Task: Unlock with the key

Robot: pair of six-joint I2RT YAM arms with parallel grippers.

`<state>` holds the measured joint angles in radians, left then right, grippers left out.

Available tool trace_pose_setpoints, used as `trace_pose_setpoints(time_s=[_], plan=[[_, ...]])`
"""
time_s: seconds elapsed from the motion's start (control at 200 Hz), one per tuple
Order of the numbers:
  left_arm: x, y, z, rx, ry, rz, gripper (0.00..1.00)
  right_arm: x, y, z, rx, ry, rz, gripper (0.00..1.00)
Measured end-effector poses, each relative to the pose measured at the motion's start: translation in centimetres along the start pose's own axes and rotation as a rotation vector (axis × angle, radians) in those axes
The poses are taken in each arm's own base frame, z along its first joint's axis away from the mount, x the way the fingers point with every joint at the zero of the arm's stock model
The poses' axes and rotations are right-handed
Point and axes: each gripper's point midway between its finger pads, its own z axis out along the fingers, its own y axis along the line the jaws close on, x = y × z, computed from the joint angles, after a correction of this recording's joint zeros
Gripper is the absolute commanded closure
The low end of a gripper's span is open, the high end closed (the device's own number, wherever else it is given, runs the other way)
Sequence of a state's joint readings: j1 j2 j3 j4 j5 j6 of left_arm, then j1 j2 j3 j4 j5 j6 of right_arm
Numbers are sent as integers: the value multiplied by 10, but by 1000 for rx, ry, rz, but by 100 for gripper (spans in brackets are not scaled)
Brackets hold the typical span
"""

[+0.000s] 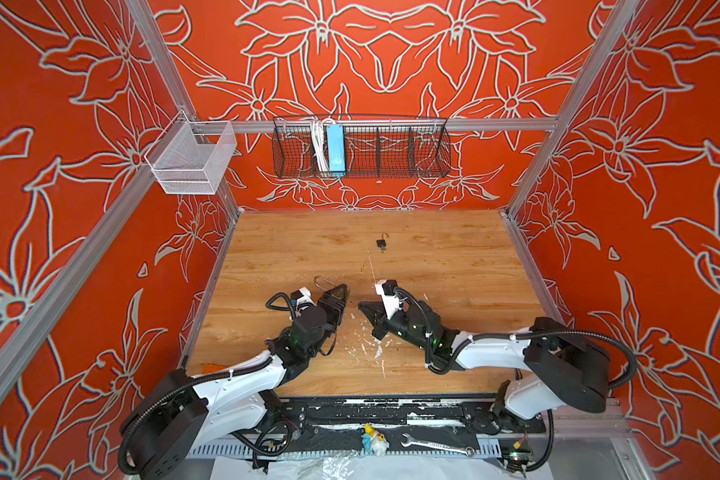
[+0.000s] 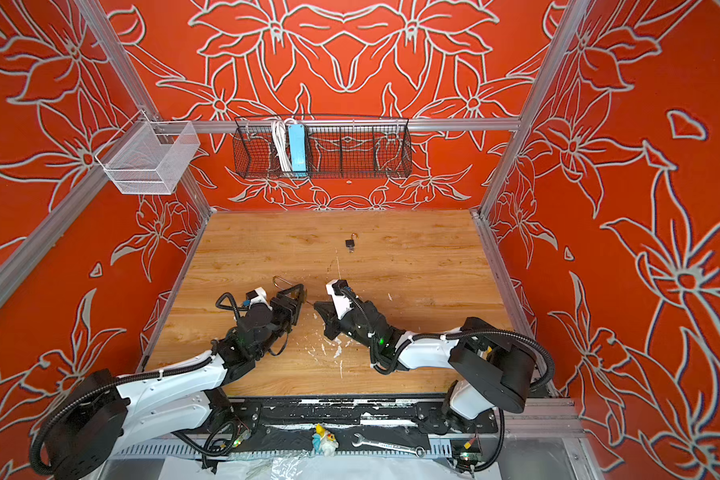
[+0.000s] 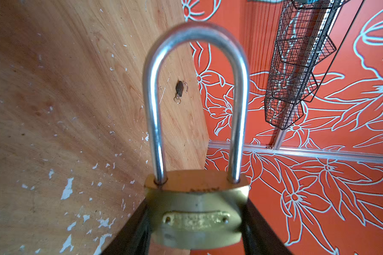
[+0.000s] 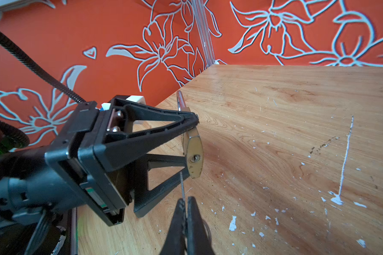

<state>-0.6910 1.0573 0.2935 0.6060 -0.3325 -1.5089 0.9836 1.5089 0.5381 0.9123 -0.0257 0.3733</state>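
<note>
Two locks to report. Found brass padlock (image 3: 197,212) held near mid-desk (image 1: 454,270), clamped across its narrow edges by left hand (image 1: 344,301), with shackle (image 3: 195,33) seated and pointing toward 10 o'clock in a top view. Found key (image 4: 182,185) pinched edge-on in right hand (image 4: 186,198), clenched tight, blade aimed at keyhole (image 4: 195,158) from padlock's 3 o'clock side, tip near but not yet entered. Noted small dark lock (image 1: 381,243) lying well apart toward 12 o'clock, shackle apparently open. Judged padlock heavy for its bulk, rigid, smooth-sided, liable to twist in grip under turning load; advise holding body only, clear of keyhole. Judged key light, thin, stiff, prone to pivot between pads; advise gripping bow squarely, close to blade.
</note>
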Motion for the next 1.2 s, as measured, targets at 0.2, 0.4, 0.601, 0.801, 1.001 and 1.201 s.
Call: trace_pose_setpoints(time_s=[0.2, 0.4, 0.601, 0.801, 1.001, 1.201], plan=[[0, 0, 0, 0, 3, -3, 100, 0, 0, 2, 5, 3, -1, 100], [1, 0, 0, -1, 7, -4, 100, 3, -2, 5, 11, 16, -2, 100], [3, 1, 0, -4, 16, -6, 100, 3, -3, 6, 17, 13, -2, 100], [3, 4, 0, -16, 20, -3, 100, 1, -5, 6, 31, 7, -4, 100], [5, 8, 1, -30, 29, -2, 100, 0, -6, 6, 34, 4, -4, 100], [7, 10, 2, -37, 38, -6, 100, -3, -4, 11, 31, -1, -1, 100]])
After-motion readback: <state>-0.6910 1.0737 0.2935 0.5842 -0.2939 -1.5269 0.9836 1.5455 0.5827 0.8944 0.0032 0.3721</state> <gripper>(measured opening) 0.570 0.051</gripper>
